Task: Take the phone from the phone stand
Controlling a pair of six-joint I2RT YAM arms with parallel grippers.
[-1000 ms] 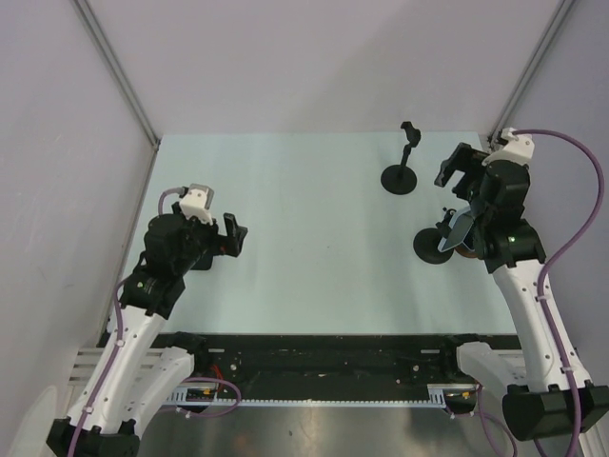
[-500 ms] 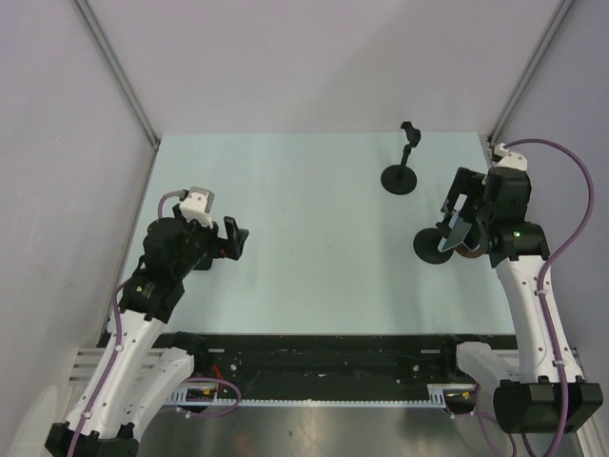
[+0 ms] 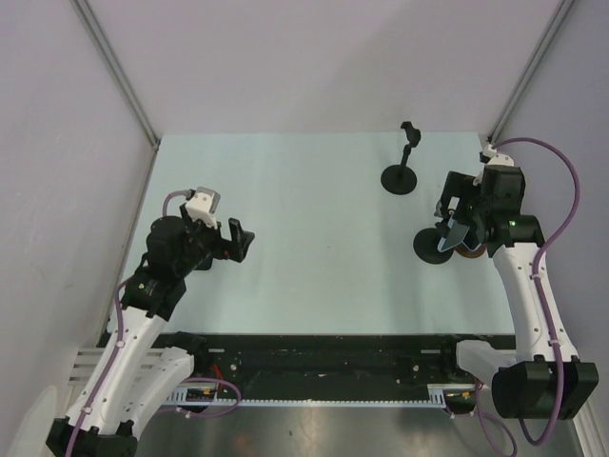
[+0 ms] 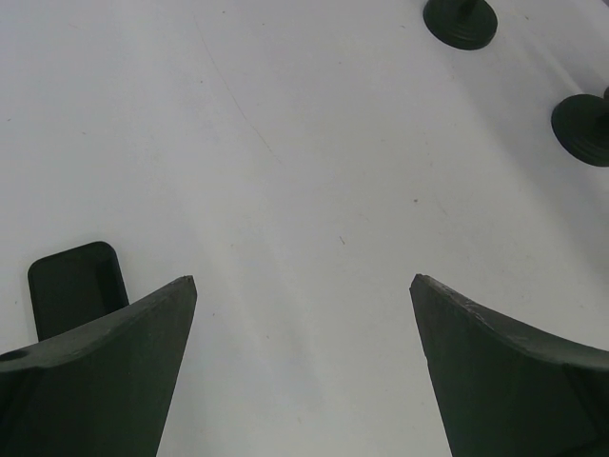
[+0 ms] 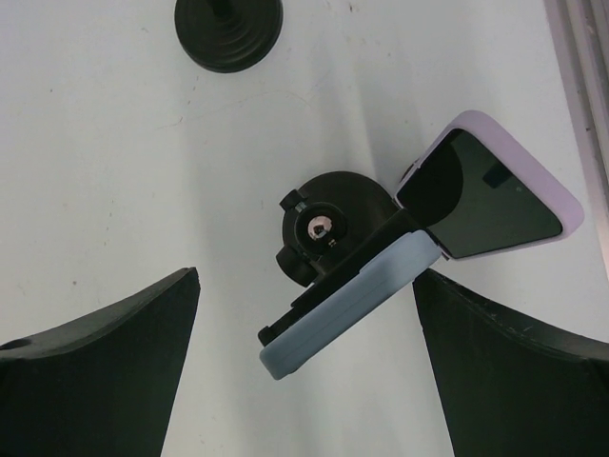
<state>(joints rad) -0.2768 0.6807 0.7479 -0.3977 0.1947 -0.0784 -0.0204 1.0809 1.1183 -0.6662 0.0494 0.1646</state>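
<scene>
A phone in a pale blue case sits edge-on in the clamp of a black phone stand at the table's right side. It also shows in the top view on its stand. My right gripper is open and hovers straight above the stand. Its fingers are on either side of the phone and touch nothing; in the top view the right gripper is over the phone. My left gripper is open and empty over the left of the table, far from the stand.
A second phone in a lilac case lies next to the stand. An empty black stand is at the back, and its base shows in the right wrist view. A flat black object lies by my left finger. The frame rail runs along the right edge.
My right gripper has moved nearer and lower, from behind the stand to straight over the phone. The left gripper has shifted slightly right. The phone stays in the stand.
</scene>
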